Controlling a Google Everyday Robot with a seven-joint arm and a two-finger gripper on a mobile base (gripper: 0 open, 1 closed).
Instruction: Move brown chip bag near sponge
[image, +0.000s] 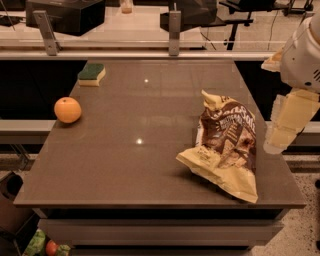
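Note:
The brown chip bag lies crumpled on the right front part of the table, with a cream-yellow end toward the front edge. The sponge, green top over a pale yellow body, sits at the table's far left corner. My gripper hangs at the right edge of the view, beside the table's right side. It is just right of the bag, about level with it, and holds nothing.
An orange sits near the left edge of the brown table. A rail with metal posts runs behind the far edge. Floor clutter lies below the front left corner.

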